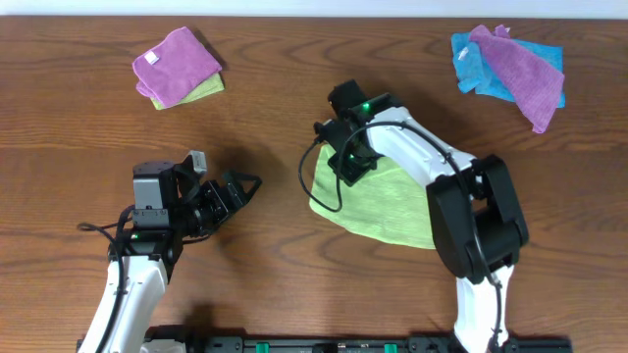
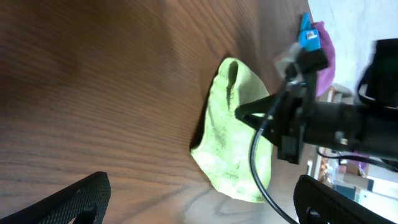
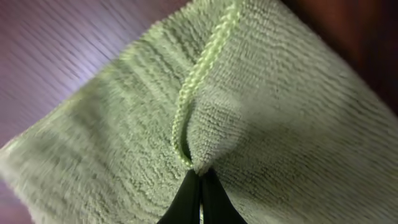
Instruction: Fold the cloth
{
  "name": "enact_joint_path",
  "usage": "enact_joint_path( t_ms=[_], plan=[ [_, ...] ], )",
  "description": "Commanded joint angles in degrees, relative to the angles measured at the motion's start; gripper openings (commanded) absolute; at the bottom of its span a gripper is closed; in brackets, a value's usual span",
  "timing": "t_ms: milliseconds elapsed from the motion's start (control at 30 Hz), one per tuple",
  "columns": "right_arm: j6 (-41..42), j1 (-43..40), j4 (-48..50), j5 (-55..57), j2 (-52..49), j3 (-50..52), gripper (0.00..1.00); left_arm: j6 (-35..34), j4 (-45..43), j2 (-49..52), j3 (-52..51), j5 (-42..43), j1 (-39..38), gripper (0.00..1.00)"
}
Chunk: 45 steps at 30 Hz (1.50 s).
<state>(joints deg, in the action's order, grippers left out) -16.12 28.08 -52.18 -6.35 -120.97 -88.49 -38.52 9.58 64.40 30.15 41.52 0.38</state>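
Observation:
The lime-green cloth [image 1: 378,204] lies in a folded heap right of the table's middle. It also shows in the left wrist view [image 2: 233,134] and fills the right wrist view [image 3: 261,118]. My right gripper [image 1: 350,165] is shut on the cloth's upper left edge, its black fingertips [image 3: 200,177] pinching a fold beside the stitched hem. My left gripper [image 1: 240,188] is open and empty, well to the left of the cloth, pointing toward it; its two fingers frame the left wrist view [image 2: 199,202]. A white tag is visible on the purple cloth at the back left.
A purple cloth over a green one [image 1: 177,67] lies at the back left. A blue cloth [image 1: 481,69] under a purple cloth [image 1: 525,71] lies at the back right. The right arm's black cable [image 1: 312,181] loops over the cloth's left edge.

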Motion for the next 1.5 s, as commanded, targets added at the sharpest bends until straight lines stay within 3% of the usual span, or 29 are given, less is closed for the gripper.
enact_joint_path(
  t_ms=[0, 300, 800, 900, 967, 1067, 1267, 1367, 1467],
  plan=[
    [-0.24, 2.36, 1.73, 1.99, 4.15, -0.04, 0.01, 1.27, 0.04, 0.22, 0.85, -1.53, 0.35, 0.96],
    [-0.22, 5.62, 8.7, 11.47, 5.88, -1.14, 0.01, 1.25, 0.04, 0.22, 0.85, -1.64, 0.35, 0.96],
    [-3.74, 2.54, 21.2, 26.53, 5.64, -1.11, 0.02, 1.22, 0.04, 0.22, 0.85, -1.62, 0.35, 0.96],
    [-4.74, 1.16, 21.46, 27.15, 5.57, -1.11, 0.13, 1.22, 0.04, 0.22, 0.85, -1.51, 0.35, 0.96],
    [-4.72, 0.42, 21.38, 27.32, 5.57, -1.11, 0.35, 1.22, 0.04, 0.22, 0.85, -1.49, 0.35, 0.95],
    [-4.7, 0.17, 21.55, 31.17, 5.57, -1.11, 0.52, 1.25, 0.04, 0.22, 0.85, -1.57, 0.35, 0.95],
    [-0.15, 0.42, 17.97, 35.08, 5.92, -1.14, 0.6, 1.22, -0.31, 0.22, 0.85, -3.67, 0.35, 0.95],
    [5.35, 0.46, 12.9, 28.59, 6.97, -1.16, 0.63, 0.74, -1.53, 0.46, 0.85, -4.92, 0.35, 0.95],
    [12.87, -0.33, 8.15, 14.97, 9.75, -1.16, 0.65, -0.11, -3.85, 2.38, 0.92, -5.73, 0.31, 0.95]
  ],
)
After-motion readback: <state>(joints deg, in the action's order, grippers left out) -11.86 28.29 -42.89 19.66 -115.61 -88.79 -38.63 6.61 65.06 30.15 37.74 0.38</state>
